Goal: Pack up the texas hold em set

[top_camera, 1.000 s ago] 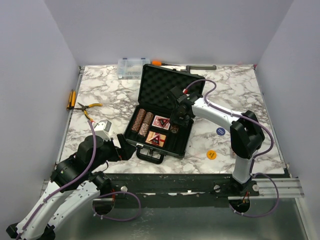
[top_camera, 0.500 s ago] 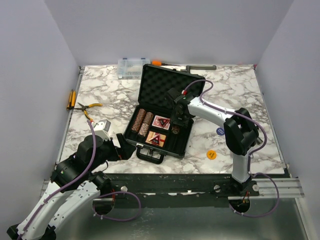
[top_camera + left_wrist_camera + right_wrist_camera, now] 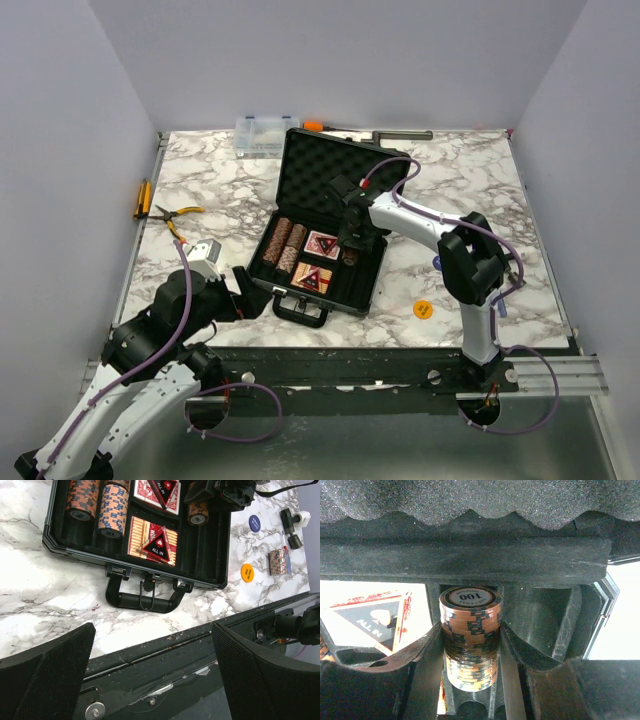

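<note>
The black case (image 3: 318, 175) lies open mid-table, its foam lid raised. Two brown chip stacks (image 3: 283, 243) fill its left slots. Beside them sit two red card decks (image 3: 322, 243), and a triangular ALL IN token (image 3: 159, 545) rests on the nearer deck. My right gripper (image 3: 350, 250) reaches into the case's right side, shut on a brown chip stack (image 3: 470, 635) that lies in a slot, with fingers (image 3: 415, 655) hugging both its sides. A blue round token (image 3: 441, 262) and an orange one (image 3: 422, 309) lie on the table right of the case. My left gripper (image 3: 152, 680) hangs open and holds nothing over the front edge, near the case handle (image 3: 145, 597).
Yellow-handled pliers (image 3: 178, 215) lie at the left. A clear organiser box (image 3: 262, 135) and an orange-handled tool (image 3: 318, 126) sit at the back. Another yellow tool (image 3: 142, 198) lies along the left edge. The metal front rail (image 3: 165, 650) runs below my left gripper.
The right arm's elbow has swung left and the gripper has shifted slightly inside the case with the chip stack. The left arm has stayed still.
</note>
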`<act>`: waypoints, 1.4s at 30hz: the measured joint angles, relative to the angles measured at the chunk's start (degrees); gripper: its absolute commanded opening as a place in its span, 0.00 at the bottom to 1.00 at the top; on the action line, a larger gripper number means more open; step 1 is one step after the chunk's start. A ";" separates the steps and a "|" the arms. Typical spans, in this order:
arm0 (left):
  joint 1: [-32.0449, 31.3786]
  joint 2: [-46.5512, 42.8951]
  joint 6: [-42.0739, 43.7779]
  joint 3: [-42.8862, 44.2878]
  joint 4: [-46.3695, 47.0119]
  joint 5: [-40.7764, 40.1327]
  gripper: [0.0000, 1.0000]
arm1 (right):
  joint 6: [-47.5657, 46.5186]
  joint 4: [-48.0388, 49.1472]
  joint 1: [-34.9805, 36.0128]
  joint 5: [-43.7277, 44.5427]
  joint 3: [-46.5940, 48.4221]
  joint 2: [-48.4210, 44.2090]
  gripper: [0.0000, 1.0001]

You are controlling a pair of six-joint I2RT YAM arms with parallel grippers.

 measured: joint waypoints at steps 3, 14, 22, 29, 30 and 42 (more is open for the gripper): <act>0.13 0.00 0.00 -0.11 0.00 0.11 0.98 | 0.02 -0.09 0.00 0.68 0.02 0.00 0.13; 0.61 -0.22 0.02 -0.31 0.35 0.46 0.99 | 0.00 -0.20 0.11 1.64 0.04 0.09 0.43; 0.61 -0.39 0.02 -0.35 0.37 0.52 0.98 | -1.05 -1.53 0.11 1.79 1.77 0.55 0.64; 0.61 -0.44 0.02 -0.42 0.37 0.61 0.98 | -2.08 -2.43 0.11 2.36 2.99 0.35 0.65; 0.61 -0.44 0.02 -0.39 0.39 0.66 0.98 | -2.27 -2.54 0.11 2.34 2.99 0.22 0.65; 0.68 -0.83 0.02 -0.46 0.42 1.01 0.99 | -7.45 3.82 0.35 -4.20 -8.98 -15.54 0.47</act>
